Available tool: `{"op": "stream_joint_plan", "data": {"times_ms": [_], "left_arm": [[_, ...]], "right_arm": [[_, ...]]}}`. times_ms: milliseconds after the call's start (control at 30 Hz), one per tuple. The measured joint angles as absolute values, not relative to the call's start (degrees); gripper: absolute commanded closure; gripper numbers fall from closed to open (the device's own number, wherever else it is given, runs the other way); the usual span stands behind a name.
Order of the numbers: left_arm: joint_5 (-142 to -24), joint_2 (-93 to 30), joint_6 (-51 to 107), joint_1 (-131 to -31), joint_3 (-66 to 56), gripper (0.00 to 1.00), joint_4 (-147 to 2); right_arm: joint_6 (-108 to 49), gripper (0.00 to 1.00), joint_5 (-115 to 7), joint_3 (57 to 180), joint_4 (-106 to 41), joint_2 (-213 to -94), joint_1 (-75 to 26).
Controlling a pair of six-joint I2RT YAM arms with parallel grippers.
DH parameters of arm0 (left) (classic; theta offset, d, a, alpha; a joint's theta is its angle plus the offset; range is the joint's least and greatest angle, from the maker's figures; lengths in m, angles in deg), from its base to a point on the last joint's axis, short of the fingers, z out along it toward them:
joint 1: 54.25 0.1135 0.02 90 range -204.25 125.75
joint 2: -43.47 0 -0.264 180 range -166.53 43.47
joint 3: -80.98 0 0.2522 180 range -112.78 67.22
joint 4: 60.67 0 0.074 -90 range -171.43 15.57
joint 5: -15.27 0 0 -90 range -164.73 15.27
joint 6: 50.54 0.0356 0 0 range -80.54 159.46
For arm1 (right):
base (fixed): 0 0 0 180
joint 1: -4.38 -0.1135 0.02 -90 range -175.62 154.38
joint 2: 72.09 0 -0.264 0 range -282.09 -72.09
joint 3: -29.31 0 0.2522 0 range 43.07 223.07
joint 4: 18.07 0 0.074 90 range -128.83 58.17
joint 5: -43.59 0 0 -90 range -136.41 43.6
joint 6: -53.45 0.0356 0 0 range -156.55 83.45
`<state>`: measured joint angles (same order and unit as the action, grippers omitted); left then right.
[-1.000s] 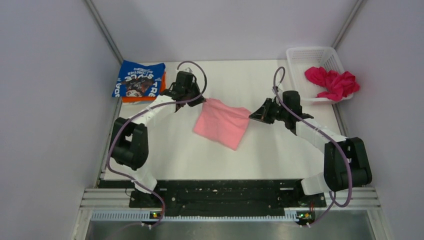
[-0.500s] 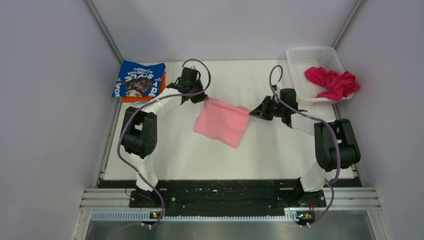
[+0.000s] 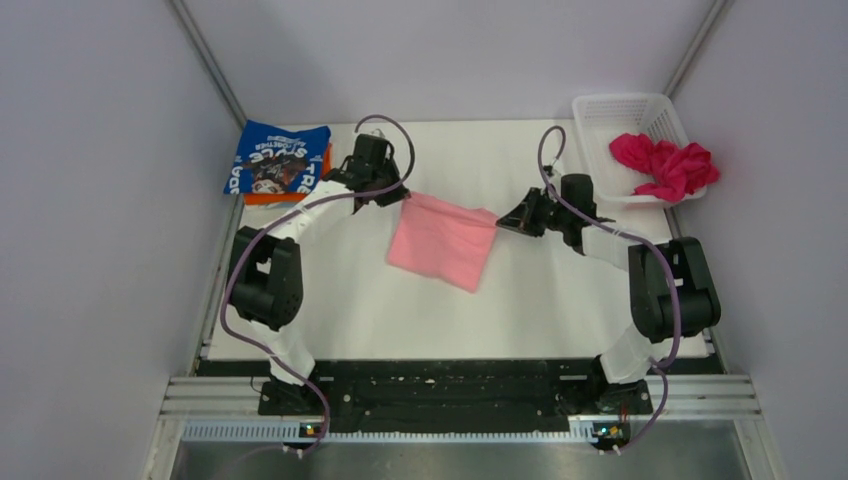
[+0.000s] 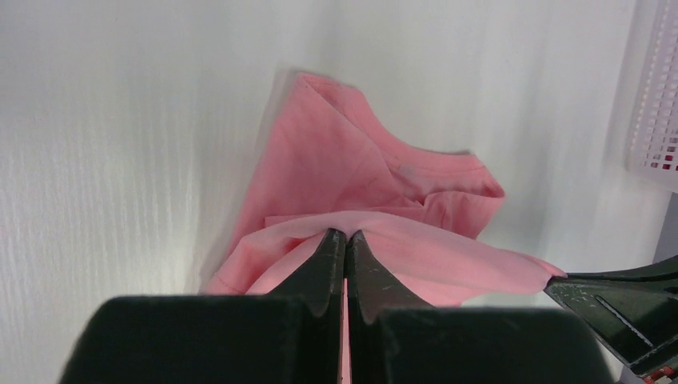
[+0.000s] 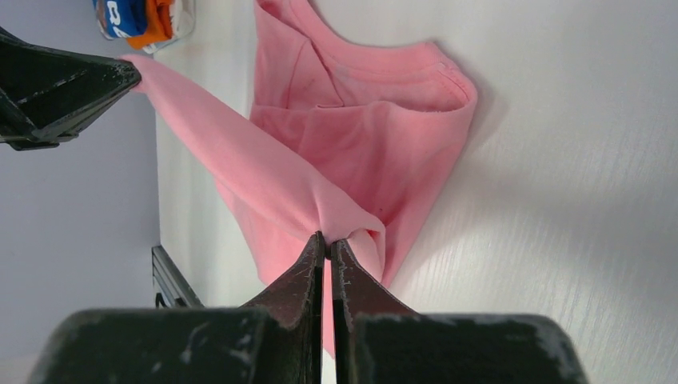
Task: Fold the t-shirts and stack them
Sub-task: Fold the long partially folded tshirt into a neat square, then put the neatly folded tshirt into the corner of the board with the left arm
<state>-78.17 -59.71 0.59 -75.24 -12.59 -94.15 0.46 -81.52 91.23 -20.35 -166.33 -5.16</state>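
A light pink t-shirt hangs stretched between both grippers over the middle of the table, its lower part trailing toward the near side. My left gripper is shut on its far left corner. My right gripper is shut on its far right corner. The pink cloth droops below the taut top edge. A folded blue t-shirt with white lettering lies on an orange t-shirt at the far left. A crumpled magenta t-shirt sits in the basket.
The white lattice basket stands at the far right corner, its edge also visible as the basket in the left wrist view. Grey walls close in on both sides of the white table.
Both grippers keep their hold on the pink shirt. The left arm's elbow is about where it was and the top edge has shifted slightly away and to the left, pulled tauter.
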Motion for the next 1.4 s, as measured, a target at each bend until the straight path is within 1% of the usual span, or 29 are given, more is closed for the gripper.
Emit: {"op": "stream_joint_plan", "data": {"times_ms": [267, 433, 467, 500, 533, 567, 633, 667, 700, 733, 767, 800, 900, 1000, 1200, 1300, 1400], "left_arm": [[-77.56, -59.82, 0.9, -75.22, -12.79, 1.0, -93.74], [-76.44, -62.29, 1.09, -75.02, -13.68, 1.0, -93.76], [-76.25, -63.07, 1.07, -74.89, -14.14, 0.99, -93.89], [-76.14, -64.14, 1.07, -74.74, -15.02, 0.94, -94.24], [-76.14, -65.02, 1.05, -74.56, -15.8, 0.85, -94.57], [-76.14, -65.85, 1.07, -74.41, -16.55, 0.72, -94.77], [-76.05, -67.45, 1.16, -73.97, -18.25, 0.47, -95.12], [-75.87, -67.86, 1.2, -73.71, -18.89, 0.37, -95.23], [-75.65, -68.17, 1.33, -73.38, -19.37, 0.2, -95.42], [-75.46, -68.25, 1.16, -73.05, -19.83, 0.12, -95.68], [-75.26, -68.25, 1.31, -72.79, -20.15, 0.1, -95.88], [-75.17, -68.23, 1.33, -72.57, -20.37, 0.09, -95.92], [-75.5, -67.95, 1.95, -72.05, -20.2, 0.07, -95.99], [-77.51, -66.42, 3.39, -71.98, -17.51, 0.06, -95.88], [-85.75, -65.17, 7.21, -72.03, -13.2, 0.04, -95.99], [-86.74, -66.55, 8.94, -72.14, -13.55, 0.05, -96.76], [-86.34, -69.67, 10.56, -72.18, -15.52, 0.06, -98.9]], "right_arm": [[0.4, 1.0, -81.56, 92.54, -19.43, -166.52, -5.12], [-0.39, 1.0, -81.12, 95.51, -19.41, -169.69, -5.05], [-0.48, 0.98, -80.88, 96.21, -19.43, -170.72, -5.03], [-0.57, 0.97, -80.6, 97.13, -19.47, -171.94, -5.01], [-0.7, 0.94, -80.4, 97.92, -19.54, -172.93, -4.96], [-1.0, 0.87, -80.23, 99.14, -19.93, -174.2, -4.92], [-1.81, 0.55, -79.86, 102.62, -21.31, -177.28, -4.81], [-2.53, 0.43, -79.46, 104.98, -22.34, -179.07, -4.74], [-2.64, 0.3, -79.07, 106.66, -23.04, -180.32, -4.68], [-3.52, 0.19, -78.52, 108.65, -23.98, -181.45, -4.57], [-4.08, 0.05, -77.89, 109.98, -24.81, -182.0, -4.46], [-4.59, 0.02, -77.21, 110.75, -25.75, -182.02, -4.39], [-6.16, 0.01, -75.01, 111.54, -27.63, -180.73, -4.24], [-6.88, 0.01, -72.58, 109.13, -29.2, -176.27, -4.18], [-6.64, 0.01, -68.14, 96.56, -29.94, -158.5, -4.15], [-5.55, 0.01, -66.68, 89.85, -29.86, -149.23, -4.11], [-5.27, 0.01, -64.93, 85.66, -31.8, -141.91, -4.11]]}}
